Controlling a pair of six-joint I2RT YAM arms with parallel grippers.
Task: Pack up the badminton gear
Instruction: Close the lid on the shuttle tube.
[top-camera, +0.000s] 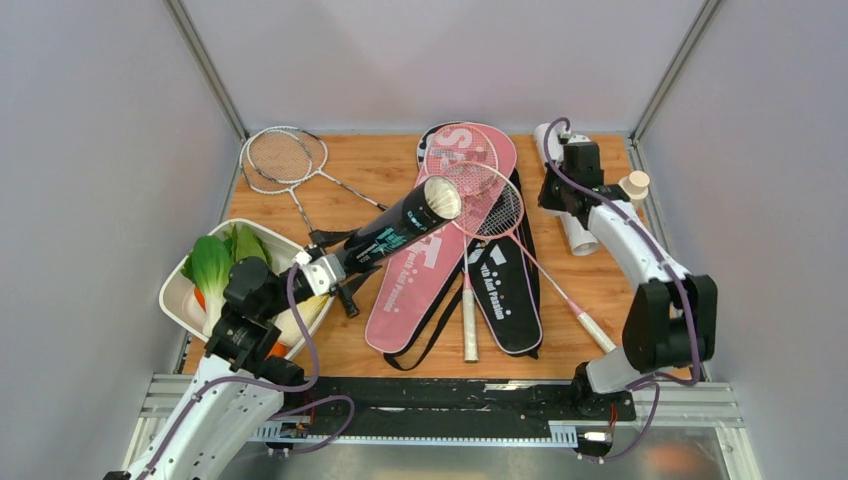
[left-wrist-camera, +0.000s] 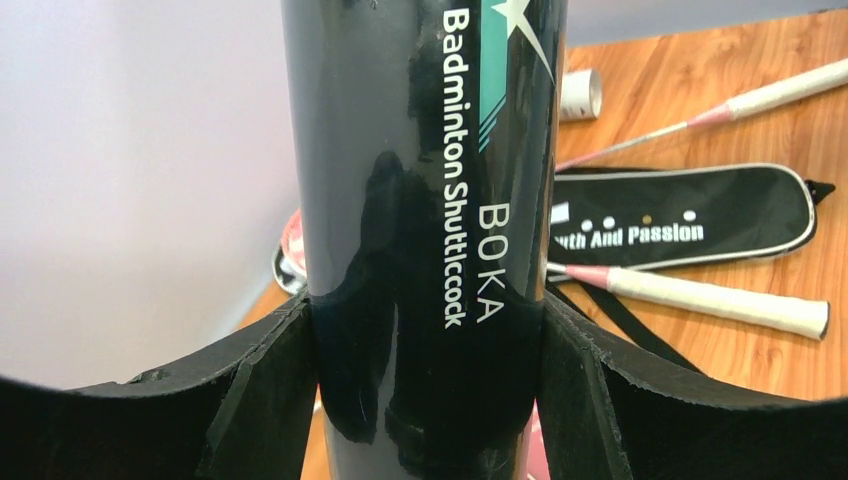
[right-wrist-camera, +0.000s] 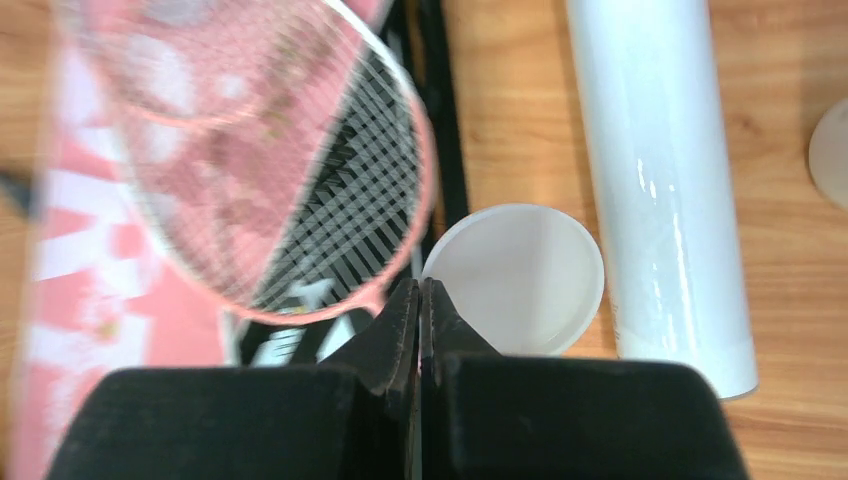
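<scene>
Claws differ here: the left claw (left-wrist-camera: 425, 330) stands wide, its padded fingers (left-wrist-camera: 270, 370) pressed on either side of the black tube (top-camera: 400, 228), which it has hold of near the closed end. That tube is raised off the surface (top-camera: 380, 165) and slants from 8 o'clock toward the middle, open mouth aimed at 1 o'clock, above the pink racket bag (top-camera: 440, 275). The right claw (right-wrist-camera: 420, 295) is fully closed at 2 o'clock, its tips at the edge of a round white lid (right-wrist-camera: 520, 275); they pinch the rim. The lid is held up off the surface near the white tube (right-wrist-camera: 665, 190), which rests on its side. The pink rackets (top-camera: 487, 205) lie crossed over the two bags, the black racket bag (top-camera: 505, 290) at 5 o'clock of the pink one. The silver rackets (top-camera: 285, 160) sit at 11 o'clock, the tray of vegetables (top-camera: 175, 300) at 8 o'clock, and a small tan-capped bottle (top-camera: 635, 185) at 3 o'clock.
</scene>
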